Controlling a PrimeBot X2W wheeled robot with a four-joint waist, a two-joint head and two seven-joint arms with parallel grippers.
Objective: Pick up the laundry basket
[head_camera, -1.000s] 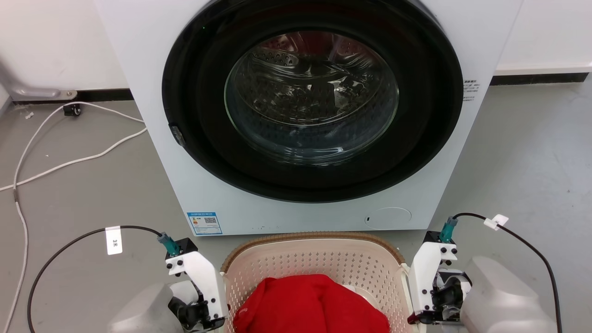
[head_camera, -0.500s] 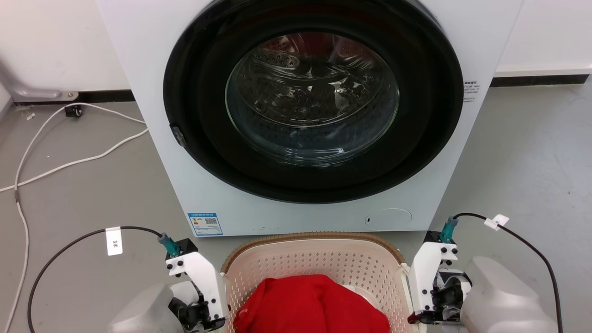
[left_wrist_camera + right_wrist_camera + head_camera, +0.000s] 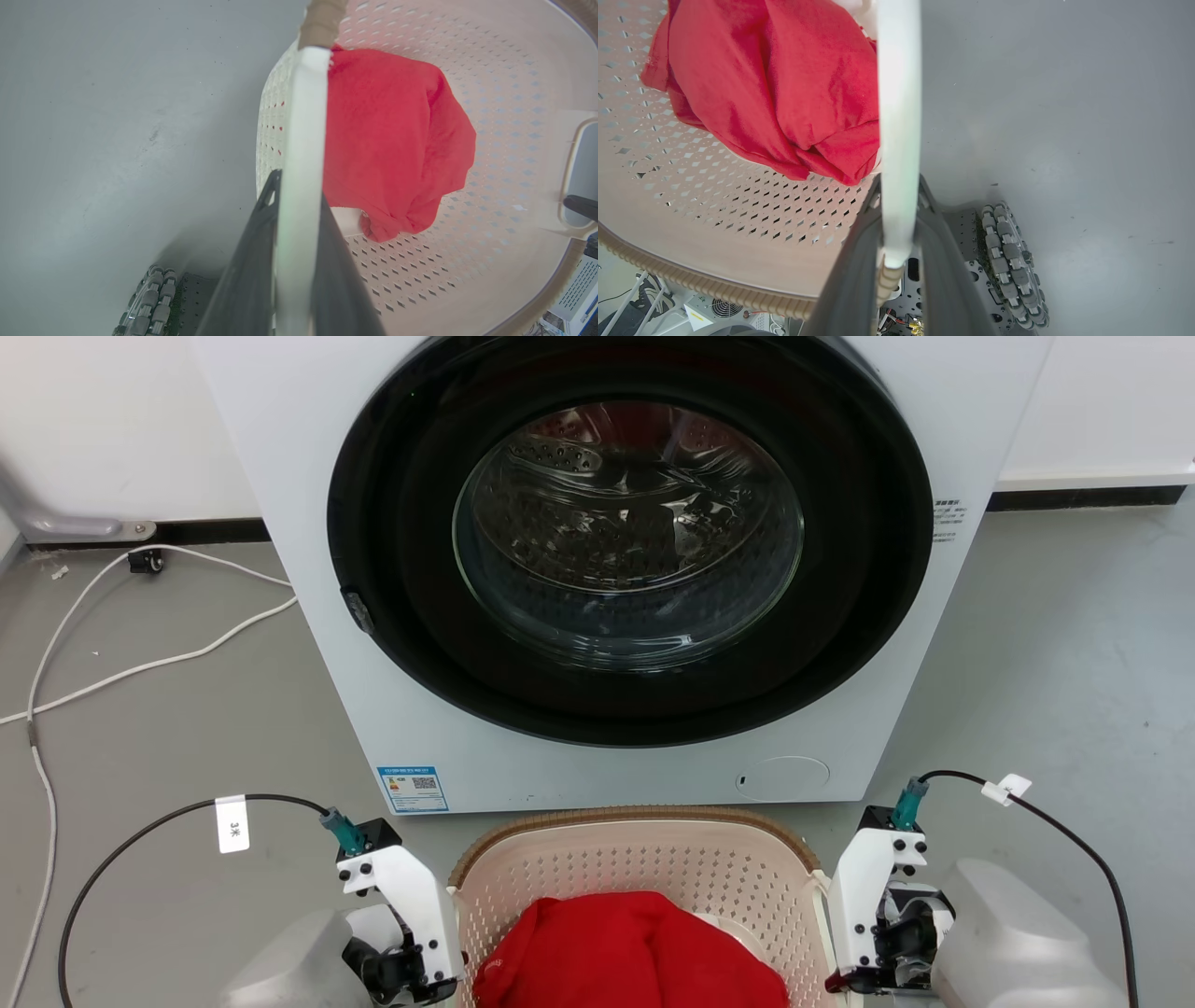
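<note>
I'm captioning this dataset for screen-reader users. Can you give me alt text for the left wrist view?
The left gripper clamps the white side handle of a cream perforated laundry basket between its two dark fingers. A crumpled red garment lies inside the basket, and grey floor is beside it.

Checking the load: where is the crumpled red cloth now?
The red cloth lies inside the cream perforated plastic laundry basket, bottom centre of the head view, between the left gripper and right gripper.
</note>
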